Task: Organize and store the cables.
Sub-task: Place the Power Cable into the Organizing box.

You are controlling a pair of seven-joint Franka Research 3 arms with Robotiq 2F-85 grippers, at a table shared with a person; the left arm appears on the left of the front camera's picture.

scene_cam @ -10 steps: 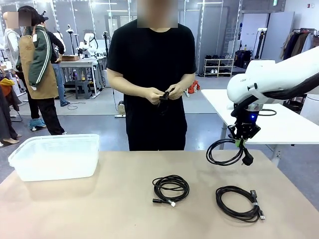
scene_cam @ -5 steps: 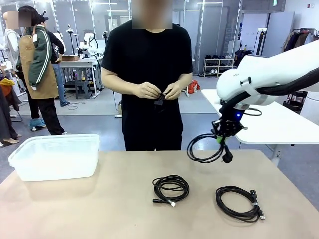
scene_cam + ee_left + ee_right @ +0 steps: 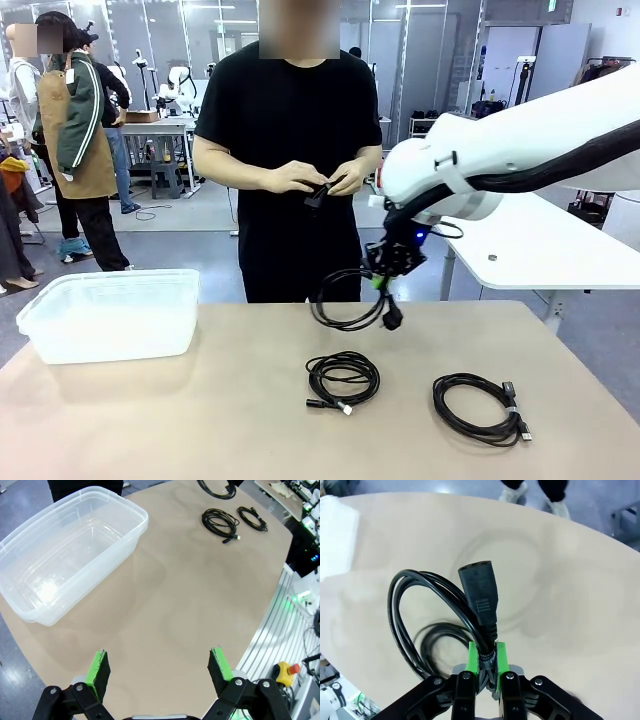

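Clamping coiled cable (image 3: 479, 592) over table (image 3: 200, 420), right pincer (image 3: 487, 652); person's hands (image 3: 290, 180) possibly holding cord (image 3: 318, 195).

White right arm (image 3: 440, 180), thick black hose (image 3: 550, 178), black gripper (image 3: 487, 650) with green pads (image 3: 472, 655).

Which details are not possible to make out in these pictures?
- Front view: the small black item is mostly covered by the person's hands and too small to identify.
- Left wrist view: the held cable is cut off by the top edge.
- Right wrist view: the right gripper covers the held cable where it pinches it, so any tie band there is hidden.
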